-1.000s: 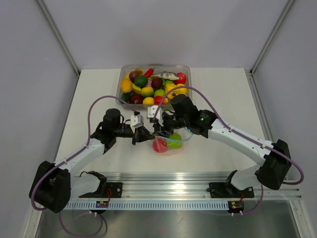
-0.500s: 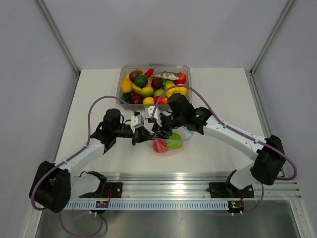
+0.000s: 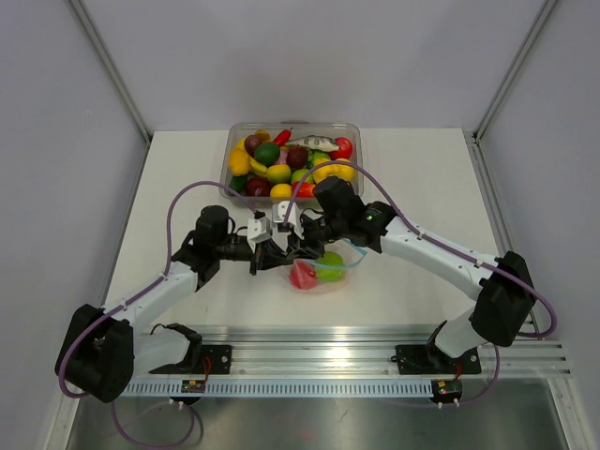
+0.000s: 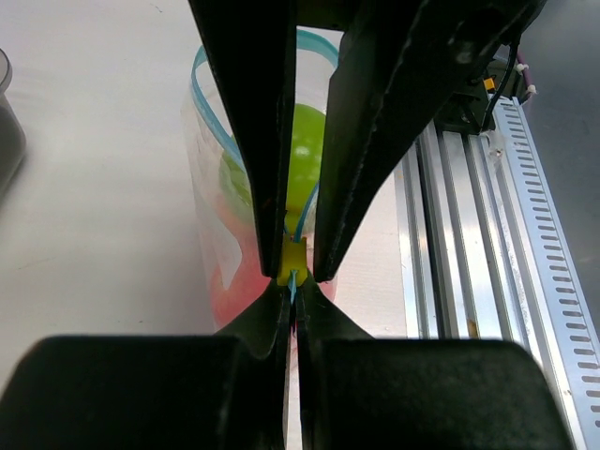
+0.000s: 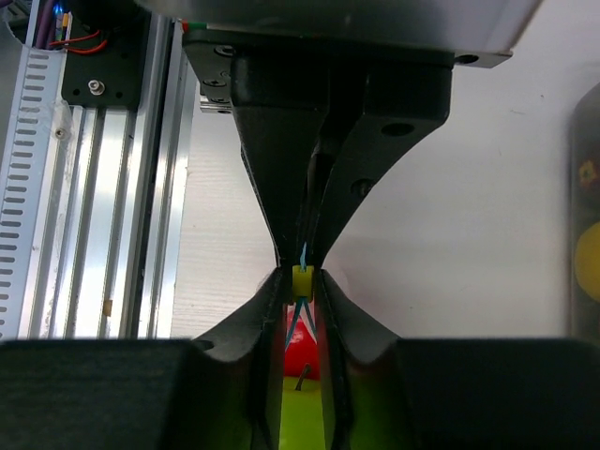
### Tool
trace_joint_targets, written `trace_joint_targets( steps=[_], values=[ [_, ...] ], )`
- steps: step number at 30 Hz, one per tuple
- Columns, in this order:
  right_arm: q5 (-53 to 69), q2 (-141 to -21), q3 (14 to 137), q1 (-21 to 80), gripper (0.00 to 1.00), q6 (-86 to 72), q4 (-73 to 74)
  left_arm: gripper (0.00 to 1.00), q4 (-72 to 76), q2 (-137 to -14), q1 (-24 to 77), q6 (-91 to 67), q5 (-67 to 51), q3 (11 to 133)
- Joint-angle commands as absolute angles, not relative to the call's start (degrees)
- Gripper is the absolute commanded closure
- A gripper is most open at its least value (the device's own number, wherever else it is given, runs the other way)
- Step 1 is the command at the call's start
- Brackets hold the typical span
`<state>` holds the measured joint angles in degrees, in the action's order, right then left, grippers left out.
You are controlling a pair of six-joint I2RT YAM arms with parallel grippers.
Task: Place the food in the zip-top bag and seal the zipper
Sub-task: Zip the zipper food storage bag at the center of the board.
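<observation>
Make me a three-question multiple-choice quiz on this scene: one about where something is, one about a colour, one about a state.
1. Where does the zip-top bag lie?
A. On the table, on the near side of the tub
B. Inside the tub
C. On the metal rail

2. What colour is the zipper?
A. Orange
B. Teal-blue
C. Black

3. How is the left gripper?
A. Open above the tub
B. Open, flat on the table
C. Shut on the zipper

Answers:
1 A: the top view shows the bag between the tub and the arm bases.
2 B: the strip at the bag's mouth is teal-blue.
3 C: the left wrist view shows the gripper pinching the strip.
</observation>
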<state>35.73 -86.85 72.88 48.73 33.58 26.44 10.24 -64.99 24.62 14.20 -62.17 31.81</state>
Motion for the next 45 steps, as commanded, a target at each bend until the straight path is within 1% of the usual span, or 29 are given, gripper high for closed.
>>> trace_joint_targets(
  steps=[1,2,3,7,8,20,23,26,35,41,45],
  values=[
    [37.44,-87.1,75.32,48.34,0.77,33.49,26.28,1.0,12.3,-65.13,24.79,15.38,-63.63,34.28],
    [37.27,-87.19,75.41,48.34,0.8,33.49,26.28,1.0,12.3,-65.13,24.79,15.38,-63.55,34.28],
    [36.74,-87.19,75.32,48.34,0.87,33.49,26.19,1.0,12.22,-65.04,24.79,15.38,-63.54,34.28],
    [35.69,-85.35,74.01,48.25,0.99,33.31,24.96,1.0,11.95,-64.95,24.79,15.73,-63.2,34.19],
    [35.34,-84.91,73.22,48.16,1.0,33.22,24.61,1.0,11.95,-64.95,24.79,15.82,-63.11,34.19],
    [33.76,-75.77,65.57,43.95,1.0,31.99,25.66,1.0,13.62,-63.46,23.38,15.38,-57.49,33.49],
    [31.83,-73.57,64.16,43.86,1.0,31.29,27.15,1.0,16.16,-62.49,22.15,13.19,-53.8,33.05],
    [29.71,-70.32,61.97,43.77,1.0,29.89,27.33,1.0,19.41,-61.35,20.92,10.99,-47.4,32.61],
    [23.65,-59.95,55.81,43.68,1.0,24.79,29.53,1.0,21.62,-60.12,19.07,8.26,-35.79,33.05],
    [20.13,-53.18,52.56,43.68,1.0,20.66,31.11,1.0,21.53,-60.47,18.9,7.12,-30.86,32.96],
    [19.42,-49.58,50.46,43.59,1.0,17.94,31.99,1.0,22.15,-60.38,18.9,6.51,-29.71,32.7]
  ],
)
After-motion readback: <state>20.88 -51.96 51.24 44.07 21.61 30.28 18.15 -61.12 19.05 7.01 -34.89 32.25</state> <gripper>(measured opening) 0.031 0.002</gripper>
